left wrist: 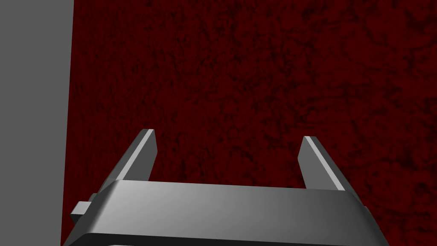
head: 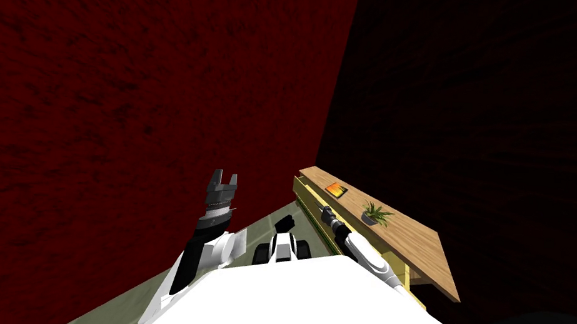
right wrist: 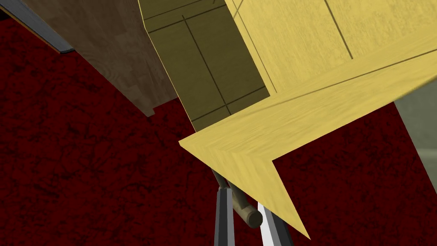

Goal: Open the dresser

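Closest to the right wrist camera, the right tool (right wrist: pixel 242 204) is clamping its two thin fingers (right wrist: pixel 224 213) on a dull brown bar handle (right wrist: pixel 249 217), one finger pressing on each side of it. That handle is sitting at the edge of a yellow wooden drawer front (right wrist: pixel 256 141), and the drawer front is looking slightly proud of the darker olive body behind it, though I am not certain how far.

From the head camera I am seeing the dresser (head: pixel 311 203) standing to my right, against the shadowed wall, with my right arm reaching across to its upper front near the far corner. Its wooden top (head: pixel 416 252) is carrying a small flat orange thing (head: pixel 335 189) near the far end and a little potted plant (head: pixel 376 214) just beside it, the two lying apart.

On my other side, the left tool (head: pixel 226 174) is hanging raised in front of the dark red wall (head: pixel 128 97), well apart from the dresser. Its fingers (left wrist: pixel 145 153) are standing wide apart and holding nothing. A strip of grey-green floor (head: pixel 265 221) is showing between the two arms.
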Robot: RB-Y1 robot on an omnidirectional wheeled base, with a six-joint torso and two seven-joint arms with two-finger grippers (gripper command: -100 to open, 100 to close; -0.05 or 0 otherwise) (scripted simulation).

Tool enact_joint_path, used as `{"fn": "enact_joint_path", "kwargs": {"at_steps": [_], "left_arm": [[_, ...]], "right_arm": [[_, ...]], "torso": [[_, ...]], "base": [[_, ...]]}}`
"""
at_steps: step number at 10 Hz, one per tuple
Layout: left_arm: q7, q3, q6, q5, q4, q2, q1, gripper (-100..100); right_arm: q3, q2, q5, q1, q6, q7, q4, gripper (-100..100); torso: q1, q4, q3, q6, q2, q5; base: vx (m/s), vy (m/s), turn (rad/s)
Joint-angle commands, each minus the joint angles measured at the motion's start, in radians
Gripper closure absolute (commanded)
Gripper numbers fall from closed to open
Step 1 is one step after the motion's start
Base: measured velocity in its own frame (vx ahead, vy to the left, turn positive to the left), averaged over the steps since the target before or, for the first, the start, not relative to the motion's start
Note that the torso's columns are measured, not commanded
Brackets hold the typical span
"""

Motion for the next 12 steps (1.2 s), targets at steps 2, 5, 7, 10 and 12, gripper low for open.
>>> {"fn": "enact_joint_path", "kwargs": {"at_steps": [2, 5, 7, 10, 12], "left_arm": [[0.0, 0.0, 0.0, 0.0, 0.0, 0.0, -0.001, 0], [0.0, 0.0, 0.0, 0.0, 0.0, 0.0, 0.0, 0], [0.0, 0.0, 0.0, 0.0, 0.0, 0.0, 0.0, 0], [0.0, 0.0, 0.0, 0.0, 0.0, 0.0, 0.0, 0], [0.0, 0.0, 0.0, 0.0, 0.0, 0.0, 0.0, 0]], "right_arm": [[-0.011, -0.019, -0.027, -0.001, 0.052, -0.032, 0.041, 100], [-0.051, -0.097, -0.063, 0.018, 0.041, -0.064, 0.003, -100], [-0.06, -0.123, -0.075, 0.027, 0.034, -0.074, -0.008, -100], [-0.078, -0.174, -0.099, 0.043, 0.019, -0.094, -0.029, -100], [-0.096, -0.225, -0.122, 0.06, 0.004, -0.114, -0.049, -100]], "torso": [[0.01, -0.001, 0.002, -0.008, 0.0, -0.002], [0.007, 0.0, -0.002, 0.0, -0.002, 0.002], [0.008, 0.004, -0.001, -0.003, 0.0, 0.004], [0.017, 0.007, 0.006, -0.002, 0.011, 0.007], [0.015, 0.007, 0.005, -0.002, 0.01, 0.007]], "base": [[-0.163, 0.126, 0.279], [-0.068, 0.133, 0.059], [0.058, 0.034, -0.032], [0.029, 0.049, -0.037], [0.012, 0.057, -0.038]]}}
